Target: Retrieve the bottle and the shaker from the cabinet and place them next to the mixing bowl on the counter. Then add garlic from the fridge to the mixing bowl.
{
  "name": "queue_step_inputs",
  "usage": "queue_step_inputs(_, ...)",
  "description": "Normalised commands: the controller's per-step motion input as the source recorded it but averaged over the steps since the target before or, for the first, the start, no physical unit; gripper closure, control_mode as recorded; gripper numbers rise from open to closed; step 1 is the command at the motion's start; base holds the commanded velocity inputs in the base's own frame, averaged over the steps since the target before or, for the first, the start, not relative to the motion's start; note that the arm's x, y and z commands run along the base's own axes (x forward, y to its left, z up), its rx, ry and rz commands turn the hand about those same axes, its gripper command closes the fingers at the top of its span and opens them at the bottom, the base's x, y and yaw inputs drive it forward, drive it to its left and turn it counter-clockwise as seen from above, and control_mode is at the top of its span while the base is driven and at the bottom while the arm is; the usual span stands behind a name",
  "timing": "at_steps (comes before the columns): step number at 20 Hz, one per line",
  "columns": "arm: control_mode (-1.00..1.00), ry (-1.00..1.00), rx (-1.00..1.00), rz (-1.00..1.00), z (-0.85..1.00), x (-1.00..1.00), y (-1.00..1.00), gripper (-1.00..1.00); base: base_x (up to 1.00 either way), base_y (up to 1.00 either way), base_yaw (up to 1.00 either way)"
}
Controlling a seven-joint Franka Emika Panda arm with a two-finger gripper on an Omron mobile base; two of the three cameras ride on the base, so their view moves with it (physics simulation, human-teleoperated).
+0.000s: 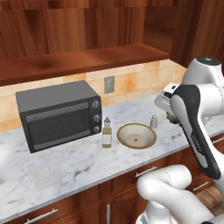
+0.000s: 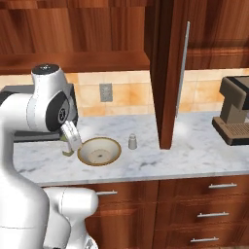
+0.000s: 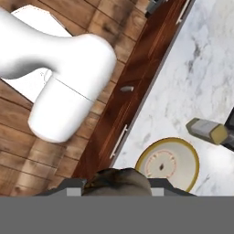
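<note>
Tan shallow mixing bowl lies just beyond the gripper, whose fingers are clamped on a brownish lumpy garlic bulb

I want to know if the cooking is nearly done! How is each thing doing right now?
pincer: shut on the garlic
garlic: held, not yet in the bowl
mixing bowl: upright on the counter, no garlic inside
bottle: upright, capped, beside the bowl
shaker: upright, on the bowl's other side
cabinet door: open
toaster oven: door shut
drawers: shut
</note>
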Motion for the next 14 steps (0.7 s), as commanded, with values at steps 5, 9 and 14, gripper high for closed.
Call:
queue_step_inputs(5,-1.0,0.0,0.02,0.0,-0.45,0.54,0.0,1.0,0.0,0.0,0.0)
queue_step_inputs(9,-1.0,0.0,0.01,0.0,-0.37,0.5,0.0,1.0,0.0,0.0,0.0)
queue_step_inputs(14,-1.0,0.0,0.01,0.0,-0.34,0.39,0.0,1.0,0.0,0.0,0.0)
